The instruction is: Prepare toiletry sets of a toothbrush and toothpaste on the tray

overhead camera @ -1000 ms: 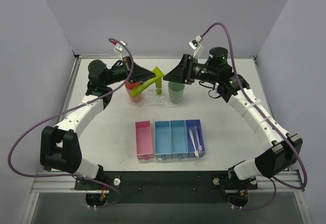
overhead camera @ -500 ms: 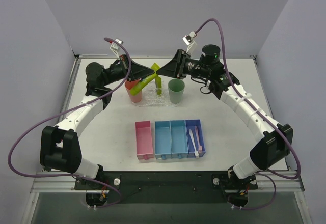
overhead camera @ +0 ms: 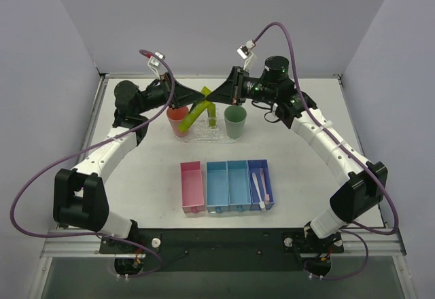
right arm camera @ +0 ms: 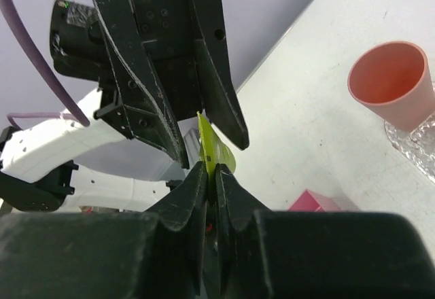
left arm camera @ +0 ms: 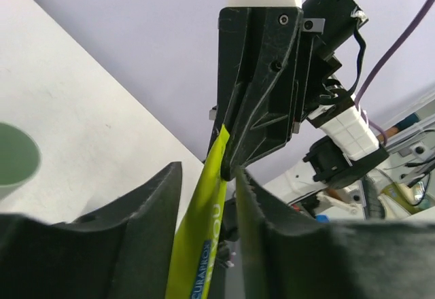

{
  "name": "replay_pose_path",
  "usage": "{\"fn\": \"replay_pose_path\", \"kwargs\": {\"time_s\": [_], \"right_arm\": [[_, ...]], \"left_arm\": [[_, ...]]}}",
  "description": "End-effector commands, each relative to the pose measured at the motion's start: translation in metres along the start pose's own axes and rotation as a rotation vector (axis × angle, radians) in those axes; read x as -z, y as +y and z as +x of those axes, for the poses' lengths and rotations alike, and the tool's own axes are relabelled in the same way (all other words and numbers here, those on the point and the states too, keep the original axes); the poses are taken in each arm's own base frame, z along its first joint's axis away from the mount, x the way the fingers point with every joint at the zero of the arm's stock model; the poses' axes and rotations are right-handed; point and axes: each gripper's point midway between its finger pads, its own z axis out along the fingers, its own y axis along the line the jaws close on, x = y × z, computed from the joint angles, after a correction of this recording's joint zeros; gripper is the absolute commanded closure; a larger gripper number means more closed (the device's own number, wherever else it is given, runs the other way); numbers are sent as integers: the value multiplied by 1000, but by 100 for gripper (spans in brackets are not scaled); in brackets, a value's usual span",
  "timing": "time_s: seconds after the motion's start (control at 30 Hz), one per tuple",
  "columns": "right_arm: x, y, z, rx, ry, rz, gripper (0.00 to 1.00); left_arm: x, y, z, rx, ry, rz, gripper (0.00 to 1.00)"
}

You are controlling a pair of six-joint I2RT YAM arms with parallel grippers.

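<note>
A yellow-green toothpaste (overhead camera: 195,113) tube hangs slanted in the air above the pink cup (overhead camera: 178,119), between both grippers. My right gripper (overhead camera: 213,97) is shut on its flat top end (right arm camera: 212,151). My left gripper (overhead camera: 204,97) is open, its fingers (left arm camera: 146,217) standing either side of the tube (left arm camera: 200,244) without pinching it. A second toothpaste (overhead camera: 212,113) tube stands upright on the clear tray (overhead camera: 201,136). Two toothbrushes (overhead camera: 259,189) lie in the dark blue bin at the right of the row.
A green cup (overhead camera: 235,121) stands right of the tray, and the pink cup (right arm camera: 394,81) sits at the tray's left end. A row of bins, one pink (overhead camera: 192,187) and the others blue (overhead camera: 228,186), lies nearer the arm bases.
The right gripper has moved left to the tube's top and shut on it. The left gripper, earlier shut on the tube, has opened.
</note>
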Motion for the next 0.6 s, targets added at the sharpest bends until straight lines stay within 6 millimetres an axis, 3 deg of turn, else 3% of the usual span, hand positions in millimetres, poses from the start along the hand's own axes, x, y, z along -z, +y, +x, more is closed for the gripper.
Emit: {"fn": "replay_pose_path", "kwargs": {"time_s": [0.0,0.2,0.57], "right_arm": [[13,18,12,102,119,-22,100],[24,17,36,90,225,-33,100],[24,21,41,76,253,-58,100]], "left_arm": [[0,-27,-9,-134,41,20,49],[-2,-18,2,-149,105,4,50],[-15,-28,33,-152,254,80,50]]}}
